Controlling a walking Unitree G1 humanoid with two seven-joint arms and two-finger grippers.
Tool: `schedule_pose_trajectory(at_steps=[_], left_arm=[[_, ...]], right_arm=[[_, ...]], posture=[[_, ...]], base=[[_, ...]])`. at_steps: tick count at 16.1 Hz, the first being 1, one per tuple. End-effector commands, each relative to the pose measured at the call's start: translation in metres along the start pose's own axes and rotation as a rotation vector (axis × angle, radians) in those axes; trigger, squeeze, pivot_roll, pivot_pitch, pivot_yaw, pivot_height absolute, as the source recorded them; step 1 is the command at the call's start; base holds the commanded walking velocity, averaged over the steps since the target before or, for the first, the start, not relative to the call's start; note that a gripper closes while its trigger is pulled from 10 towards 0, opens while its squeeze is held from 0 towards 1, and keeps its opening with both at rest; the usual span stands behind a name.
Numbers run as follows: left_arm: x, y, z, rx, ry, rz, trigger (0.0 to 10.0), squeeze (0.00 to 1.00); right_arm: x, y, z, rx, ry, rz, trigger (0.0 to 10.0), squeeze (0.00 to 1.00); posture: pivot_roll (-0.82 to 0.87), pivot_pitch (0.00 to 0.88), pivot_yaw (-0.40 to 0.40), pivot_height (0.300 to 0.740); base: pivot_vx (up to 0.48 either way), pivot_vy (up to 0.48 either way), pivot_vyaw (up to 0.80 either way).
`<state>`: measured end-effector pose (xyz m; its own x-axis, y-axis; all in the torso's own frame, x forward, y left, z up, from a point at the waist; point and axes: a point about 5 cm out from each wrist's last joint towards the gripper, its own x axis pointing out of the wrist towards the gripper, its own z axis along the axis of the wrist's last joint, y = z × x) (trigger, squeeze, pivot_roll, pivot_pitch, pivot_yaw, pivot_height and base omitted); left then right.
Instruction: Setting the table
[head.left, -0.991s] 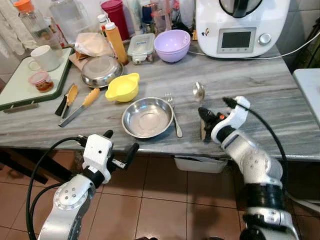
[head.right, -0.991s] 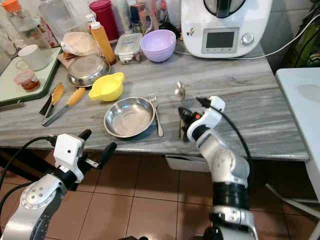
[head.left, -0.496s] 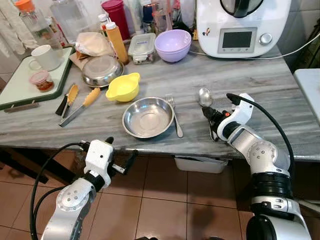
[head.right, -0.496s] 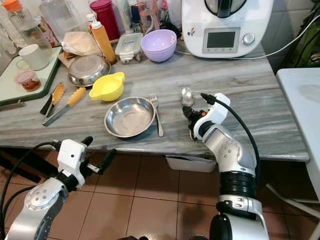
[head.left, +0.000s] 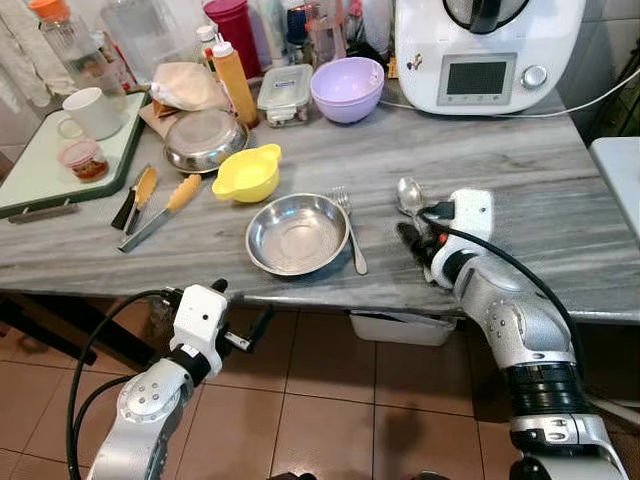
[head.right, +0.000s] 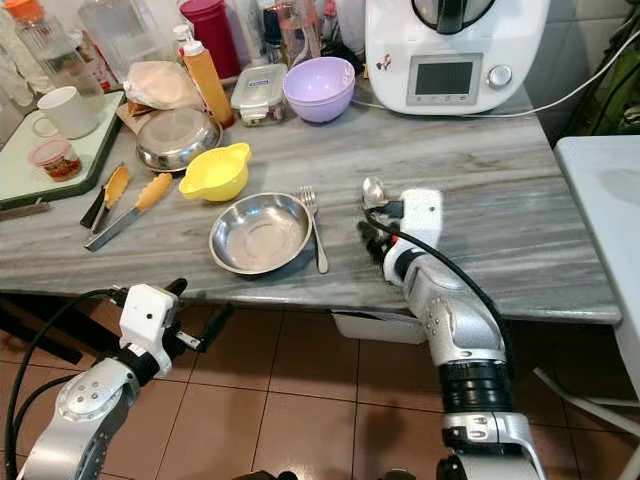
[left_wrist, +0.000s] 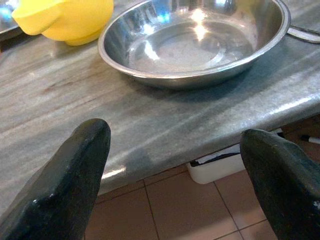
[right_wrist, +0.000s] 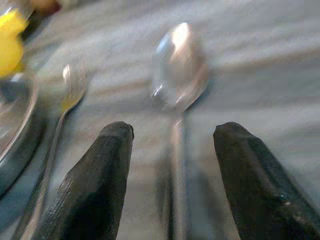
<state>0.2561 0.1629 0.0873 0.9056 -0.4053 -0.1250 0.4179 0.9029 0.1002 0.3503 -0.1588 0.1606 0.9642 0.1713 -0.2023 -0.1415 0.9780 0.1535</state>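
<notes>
Right wrist | right end effector (right_wrist: 172, 180) agape astride 1 spoon (right_wrist: 179, 75) | 1 fork (right_wrist: 67, 100)

A grey, streaked marble counter (head.left: 560, 200) spans the scene above a floor of reddish-brown tiles (head.left: 330, 420) with dark grout, a white bin (head.left: 400, 328) sits tucked beneath the counter's front edge, and a second pale surface (head.right: 605, 200) stands just beside its right end.
</notes>
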Motion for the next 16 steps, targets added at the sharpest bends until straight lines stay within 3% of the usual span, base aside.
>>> schedule_pose_trajectory(at_steps=[1, 4, 10, 11, 12, 13, 14, 15, 16], left_arm=[[-0.002, 0.004, -0.006, 0.002, 0.015, 0.005, 10.0, 0.00], [0.001, 0.004, 0.002, -0.006, -0.014, 0.002, 10.0, 0.00], [0.002, -0.004, 0.012, -0.003, -0.030, -0.014, 10.0, 0.00], [0.002, -0.004, 0.013, -0.003, -0.031, -0.014, 10.0, 0.00], [0.002, -0.005, 0.013, -0.003, -0.030, -0.015, 10.0, 0.00], [0.002, -0.006, 0.014, -0.004, -0.030, -0.016, 10.0, 0.00], [0.001, -0.007, 0.015, -0.005, -0.028, -0.016, 10.0, 0.00], [0.001, -0.008, 0.015, -0.005, -0.027, -0.015, 10.0, 0.00], [0.000, -0.009, 0.017, -0.005, -0.028, -0.014, 10.0, 0.00]], right_arm=[[-0.002, 0.006, 0.010, -0.042, -0.066, -0.006, 10.0, 1.00], [-0.009, 0.009, 0.014, -0.065, -0.150, -0.043, 10.0, 1.00], [-0.002, 0.006, -0.016, -0.106, -0.049, -0.096, 10.0, 1.00], [-0.001, 0.005, -0.017, -0.110, -0.044, -0.105, 10.0, 0.65], [0.001, 0.005, -0.018, -0.109, -0.041, -0.108, 10.0, 0.00], [0.004, 0.005, -0.019, -0.105, -0.031, -0.112, 7.6, 0.00], [0.010, 0.008, -0.022, -0.102, -0.017, -0.112, 0.7, 0.00], [0.012, 0.009, -0.022, -0.102, -0.014, -0.112, 0.0, 0.00], [0.015, 0.013, -0.021, -0.106, -0.014, -0.099, 0.0, 0.00]], posture=[[-0.08, 0.120, 0.156, 0.740], [-0.09, 0.121, 0.155, 0.740], [-0.10, 0.125, 0.155, 0.740], [-0.10, 0.126, 0.155, 0.740], [-0.10, 0.128, 0.154, 0.740], [-0.10, 0.129, 0.153, 0.740], [-0.09, 0.129, 0.150, 0.740], [-0.09, 0.129, 0.150, 0.740], [-0.09, 0.130, 0.149, 0.740]], base=[[0.000, 0.000, 0.00], [0.000, 0.000, 0.00], [0.000, 0.000, 0.00], [0.000, 0.000, 0.00], [0.000, 0.000, 0.00], [0.000, 0.000, 0.00], [0.000, 0.000, 0.00], [0.000, 0.000, 0.00], [0.000, 0.000, 0.00]])
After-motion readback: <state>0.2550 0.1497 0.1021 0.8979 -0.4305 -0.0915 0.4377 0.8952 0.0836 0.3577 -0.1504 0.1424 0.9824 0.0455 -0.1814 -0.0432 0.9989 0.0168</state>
